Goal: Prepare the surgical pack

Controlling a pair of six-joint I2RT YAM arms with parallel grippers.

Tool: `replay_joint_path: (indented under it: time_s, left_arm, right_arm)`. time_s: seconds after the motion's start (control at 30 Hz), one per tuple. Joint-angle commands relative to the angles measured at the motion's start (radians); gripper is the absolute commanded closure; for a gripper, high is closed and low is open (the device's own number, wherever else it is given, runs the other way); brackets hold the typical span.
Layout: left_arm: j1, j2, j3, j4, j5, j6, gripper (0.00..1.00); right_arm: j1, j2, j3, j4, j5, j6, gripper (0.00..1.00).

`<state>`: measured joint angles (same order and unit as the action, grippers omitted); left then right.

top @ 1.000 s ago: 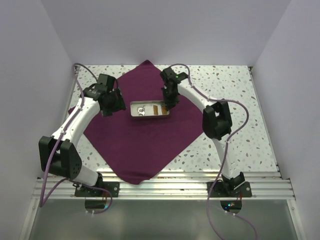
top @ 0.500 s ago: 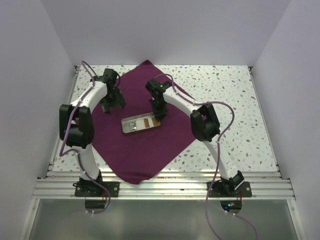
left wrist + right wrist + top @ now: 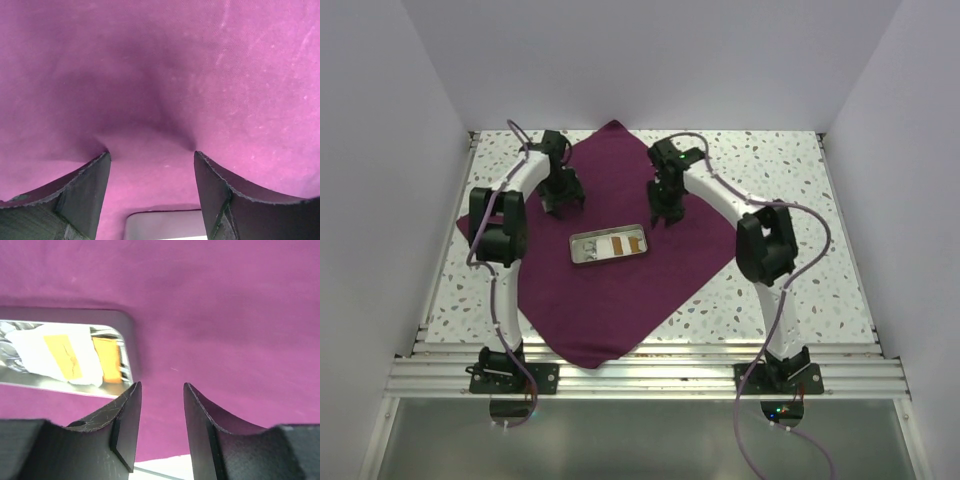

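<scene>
1. Top external view: surgical pack (image 3: 620, 300), a purple-maroon cloth, lies spread flat as a diamond on the speckled table (image 3: 790, 200), its near corner reaching the table's near edge.
2. On the middle of the cloth sits a small metal tray (image 3: 576, 249) holding white pads (image 3: 60, 357) with orange strips.
3. Beyond the tray, the left gripper (image 3: 562, 205) hangs over the far-left part of the cloth. The right gripper (image 3: 666, 215) hangs over the cloth just beyond the tray's right end.
4. Left wrist view: fingers spread wide, nothing between them. Cloth close beneath, a soft pucker between the tips; contact cannot be told.
5. Right wrist view: fingers parted by a narrow gap, gripping nothing. Cloth below, tray corner just left of the fingers.
</scene>
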<state>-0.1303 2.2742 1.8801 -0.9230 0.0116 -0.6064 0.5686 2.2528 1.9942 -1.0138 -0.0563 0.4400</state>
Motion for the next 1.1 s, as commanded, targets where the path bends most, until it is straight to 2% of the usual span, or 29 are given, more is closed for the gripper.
replay_joint_path:
  time_s: [0.0,0.17,0.3,0.43,0.73,0.87,1.07]
  left_arm:
    - [0.009,0.059,0.056,-0.008,0.112,0.034,0.3]
    - [0.0,0.114,0.067,-0.013,0.188,0.031,0.3]
    - [-0.014,0.13,0.074,-0.007,0.223,0.023,0.3]
    - [-0.047,0.172,0.138,-0.042,0.257,0.016,0.3]
    - [-0.132,0.203,0.157,-0.007,0.329,-0.042,0.3]
    - [-0.144,0.197,0.145,0.003,0.332,-0.061,0.3]
    - [-0.117,0.16,0.14,-0.007,0.286,-0.059,0.3]
  right_arm:
    - [-0.108,-0.15,-0.075,0.07,-0.025,-0.018,0.57]
    - [-0.213,-0.134,-0.173,0.13,-0.06,-0.049,0.68]
    - [-0.248,-0.104,-0.218,0.184,-0.082,-0.047,0.88]
    - [-0.299,-0.096,-0.316,0.231,-0.089,-0.023,0.95]
    - [-0.483,-0.099,-0.495,0.262,0.001,-0.041,0.98]
    - [-0.593,-0.107,-0.515,0.251,0.053,-0.078,0.98]
    - [-0.645,-0.124,-0.482,0.218,0.139,-0.129,0.97]
